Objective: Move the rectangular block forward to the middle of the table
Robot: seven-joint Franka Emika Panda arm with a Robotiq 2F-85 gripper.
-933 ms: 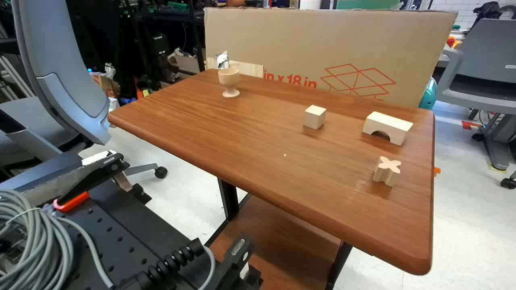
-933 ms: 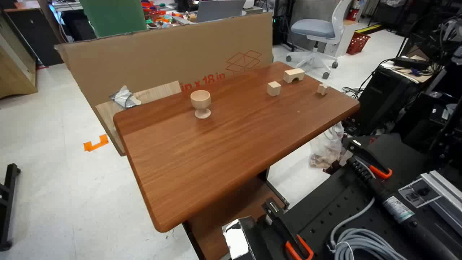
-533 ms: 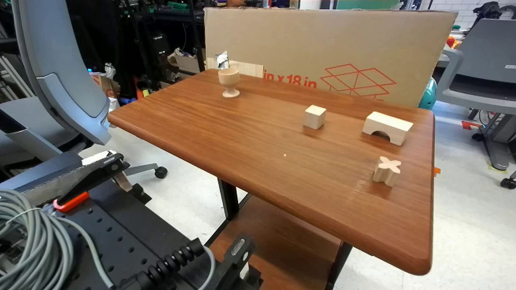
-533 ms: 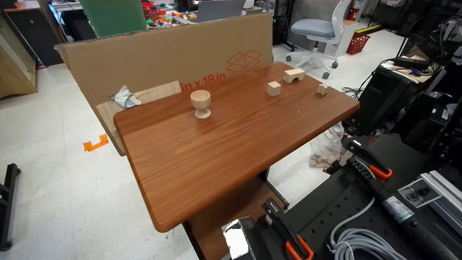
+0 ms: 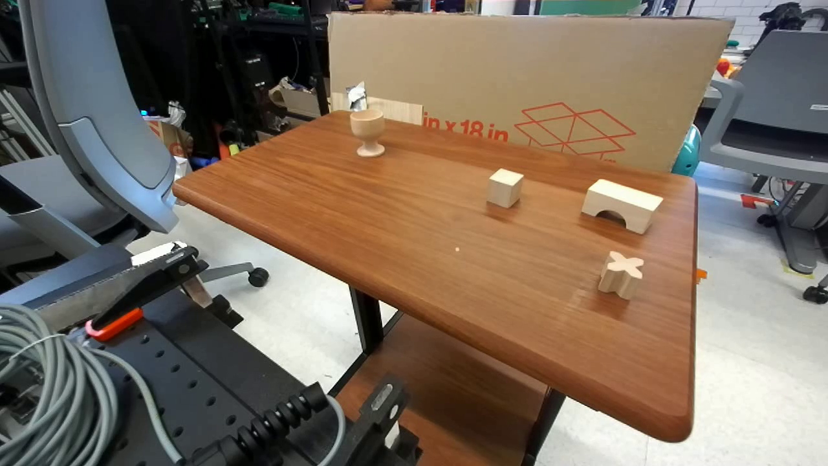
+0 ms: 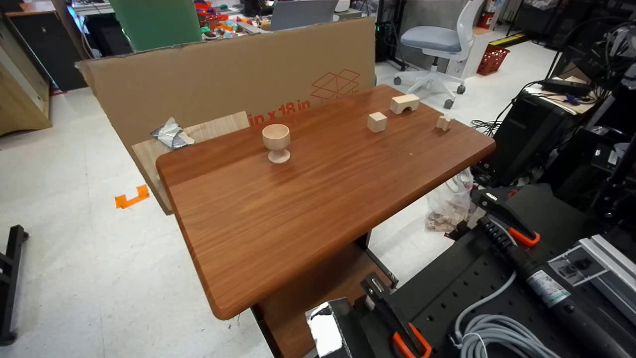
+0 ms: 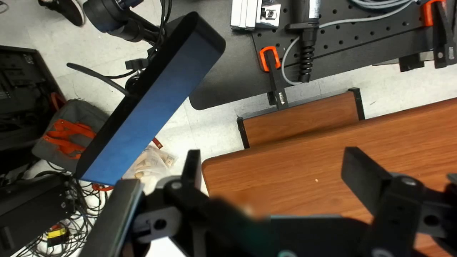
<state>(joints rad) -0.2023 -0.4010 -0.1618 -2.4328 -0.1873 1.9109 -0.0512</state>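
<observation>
On a polished reddish-brown wooden table (image 5: 401, 226), seen in an exterior view, a pale wooden goblet (image 5: 368, 133) stands upright on the left, toward the far edge. To its right, well apart, sits a small wooden cube (image 5: 504, 188). Farther right, near the table's right edge, the rectangular block (image 5: 624, 202) rests with its arched notch facing down, a cardboard panel (image 5: 530, 71) printed in red standing beyond. On the block's near side, apart from it, stands a cross-shaped wooden piece (image 5: 621, 275). In the wrist view, the gripper (image 7: 272, 167) has its fingers spread wide, the tabletop showing between them.
</observation>
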